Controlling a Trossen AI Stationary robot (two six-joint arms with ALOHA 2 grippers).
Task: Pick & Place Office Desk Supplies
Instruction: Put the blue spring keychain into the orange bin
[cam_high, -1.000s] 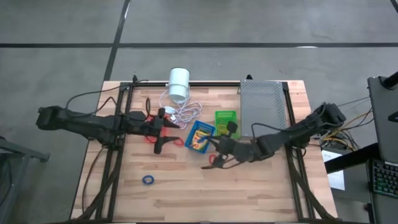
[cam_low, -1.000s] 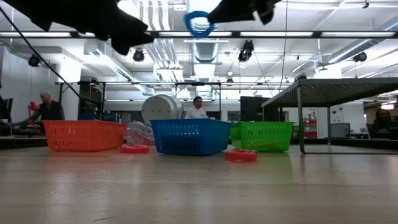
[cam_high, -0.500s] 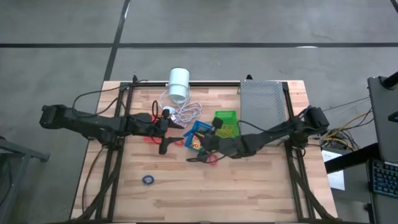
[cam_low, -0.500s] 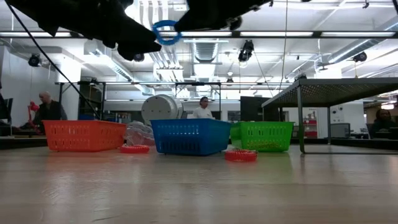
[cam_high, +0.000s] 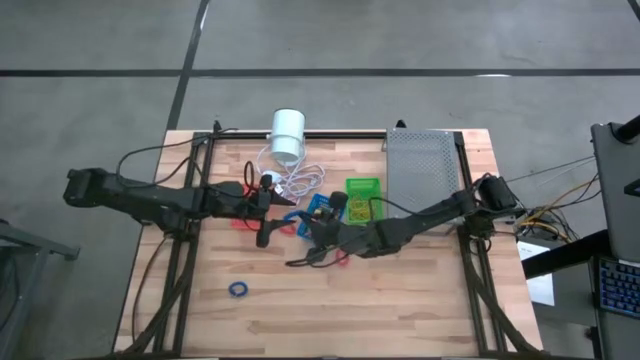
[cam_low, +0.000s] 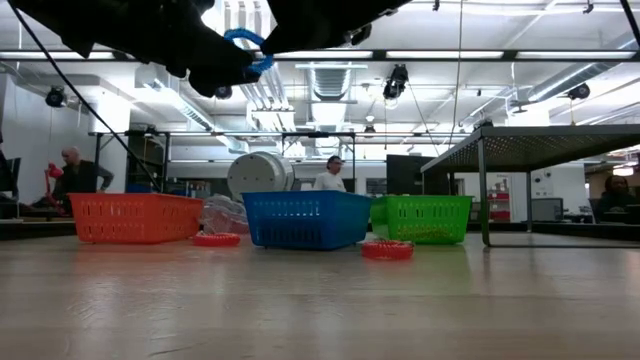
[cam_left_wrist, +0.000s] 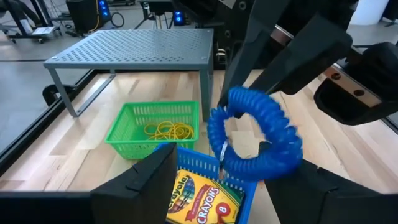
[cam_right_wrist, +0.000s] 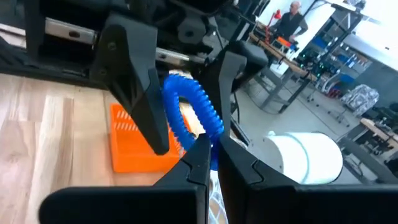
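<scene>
My right gripper (cam_right_wrist: 208, 155) is shut on a blue coiled ring (cam_right_wrist: 186, 112), held high above the table between the blue basket (cam_high: 318, 208) and the red-orange basket (cam_right_wrist: 134, 148). My left gripper (cam_left_wrist: 239, 186) is open. Its two fingers (cam_right_wrist: 134, 81) stand on either side of the ring (cam_left_wrist: 255, 140); whether they touch it, I cannot tell. The blue basket holds a crayon box (cam_left_wrist: 202, 199). The green basket (cam_left_wrist: 155, 127) holds yellow rubber bands. In the low view the ring (cam_low: 248, 45) shows between the two dark grippers. My right gripper pinches one spot of the ring's coil (cam_right_wrist: 211, 138) between its two fingertips. The fingers come nearly level from the table's right side. The ring stands out ahead of the fingertips, lifted clear of the table and baskets.
A grey perforated tray (cam_high: 420, 165) stands at the far right, a white cylinder (cam_high: 288, 133) with coiled cord at the far middle. Another blue ring (cam_high: 238, 289) lies near the front left. Red bands (cam_low: 388, 249) lie on the wood by the baskets. People show in the room behind.
My right gripper has carried the blue ring toward the table's left, rolling its wrist and sinking slightly, until the ring sits between my left gripper's open fingers. The left gripper has kept its place.
</scene>
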